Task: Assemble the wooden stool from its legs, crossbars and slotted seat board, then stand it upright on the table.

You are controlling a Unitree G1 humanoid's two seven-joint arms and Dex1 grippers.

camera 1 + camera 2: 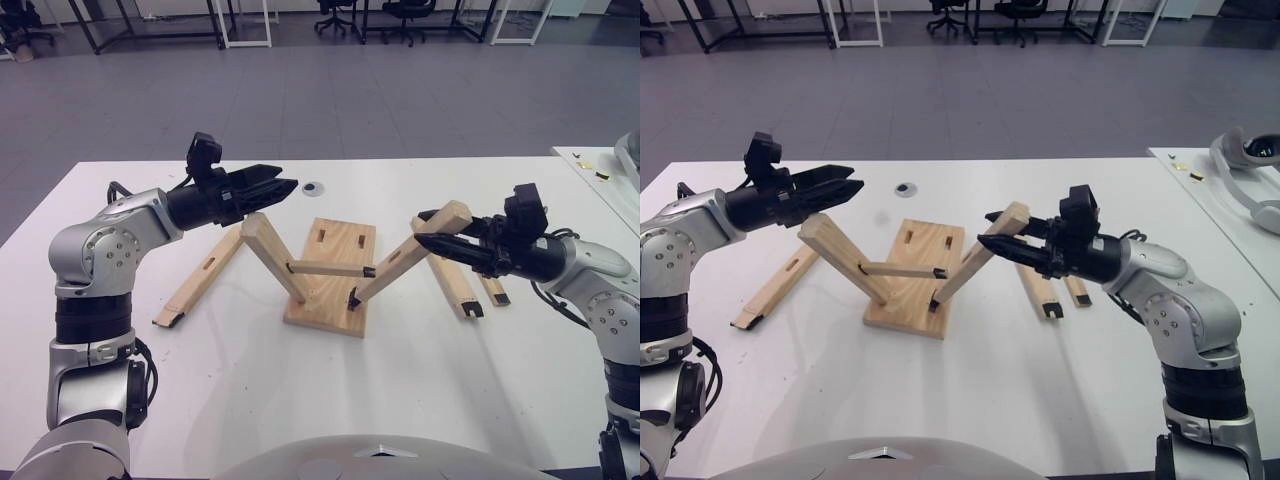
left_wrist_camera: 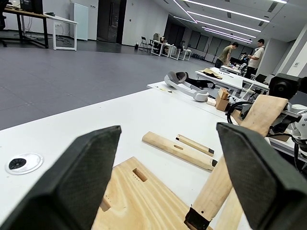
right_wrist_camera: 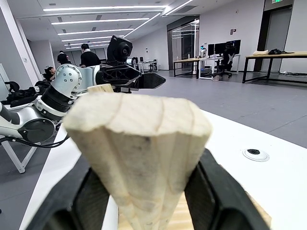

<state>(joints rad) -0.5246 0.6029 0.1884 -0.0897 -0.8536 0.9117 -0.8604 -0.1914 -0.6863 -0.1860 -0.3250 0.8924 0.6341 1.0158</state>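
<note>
Two legs stand tilted on the seat board [image 1: 340, 250], one crossbar [image 1: 328, 269] jutting from the left leg, its other end free; my right gripper [image 1: 420, 228] is clamped around the top of the held leg [image 1: 395, 265]; my left gripper [image 1: 285, 183] gapes wide, empty, just above the other leg [image 1: 272, 252]. I judge the frame half built; next, the left should close on its leg and steady it. A spare leg [image 1: 200, 275] lies below my left arm, loose parts [image 1: 455, 285] beside my right; bare table [image 1: 300, 400] lies all round.

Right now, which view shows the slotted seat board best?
The left eye view: the seat board lies nearly whole, slots visible. The right eye view matches. The left wrist view catches one corner; in the right wrist view a leg covers it.
</note>
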